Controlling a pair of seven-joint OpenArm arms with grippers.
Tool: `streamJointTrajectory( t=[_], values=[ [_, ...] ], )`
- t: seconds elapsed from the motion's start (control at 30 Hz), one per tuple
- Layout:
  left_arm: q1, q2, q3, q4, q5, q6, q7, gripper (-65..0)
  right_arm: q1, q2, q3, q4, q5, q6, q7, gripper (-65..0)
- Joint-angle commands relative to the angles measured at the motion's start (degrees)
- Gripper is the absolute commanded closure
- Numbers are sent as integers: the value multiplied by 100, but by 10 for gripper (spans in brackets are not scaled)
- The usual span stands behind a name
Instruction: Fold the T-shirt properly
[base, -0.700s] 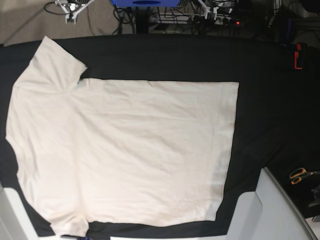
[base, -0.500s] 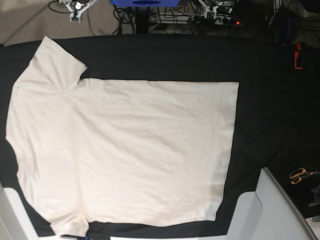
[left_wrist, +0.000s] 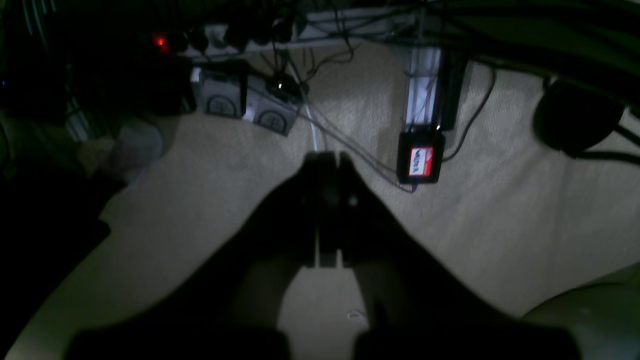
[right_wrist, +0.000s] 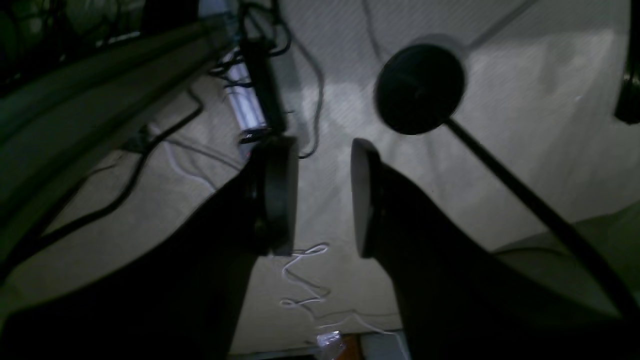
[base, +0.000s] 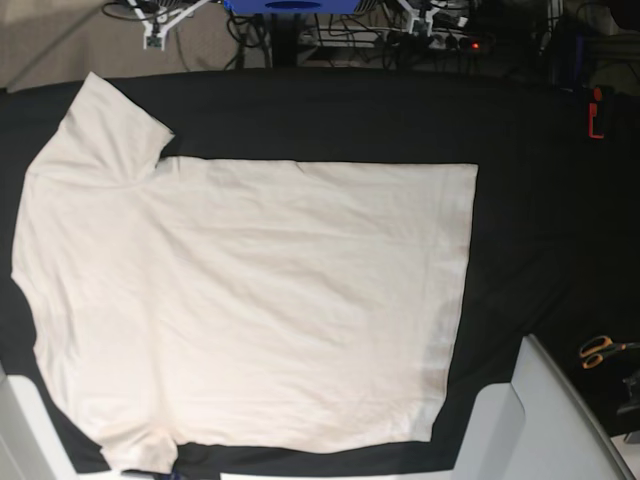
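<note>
The cream T-shirt (base: 250, 300) lies flat and spread out on the black table cover (base: 520, 200), with its hem to the right and its sleeves at the upper left and lower left. My right gripper shows at the top edge of the base view. In the left wrist view my left gripper (left_wrist: 327, 167) is shut and empty, hanging over beige carpet away from the shirt. In the right wrist view my right gripper (right_wrist: 324, 150) is open and empty, also over the floor.
Grey panels show at the lower right (base: 530, 420) and lower left (base: 10, 420) of the base view. Orange scissors (base: 597, 350) and a red object (base: 596, 112) lie at the table's right side. Cables and a power strip (left_wrist: 260, 30) lie on the floor.
The T-shirt has not moved. My right gripper at the top edge of the base view has shifted slightly to the right.
</note>
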Motion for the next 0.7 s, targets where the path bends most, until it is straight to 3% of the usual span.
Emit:
streamJointTrajectory(
  t=[0.0, 0.17, 0.33, 0.37, 0.43, 0.47, 0.57, 0.67],
  values=[
    [-3, -21, 1, 14, 17, 34, -35, 0, 100, 30, 15, -8, 31, -27, 79, -179],
    [-3, -29, 1, 50, 17, 34, -44, 0, 109, 21, -20, -26, 13, -18, 70, -176],
    [41, -170, 1, 67, 25, 34, -26, 0, -489, 65, -2, 79, 13, -10, 88, -170],
    [50, -170, 1, 76, 25, 34, -44, 0, -638, 65, 7, 238, 13, -10, 88, -149],
    [67, -249, 10, 76, 25, 34, -44, 0, -1087, 47, -20, 783, 13, -10, 62, -12],
    [67, -302, 10, 76, 8, 34, -53, 0, -1298, 30, -29, 1126, 13, -10, -53, 0],
    [234, -399, 1, 305, -10, 34, -53, 0, -1667, 30, 7, 2005, 22, -10, -1125, -14],
    [841, -548, -51, 1324, -36, 34, -53, 0, -2282, 30, 15, 3447, 22, -1, -2119, 0]
  ],
)
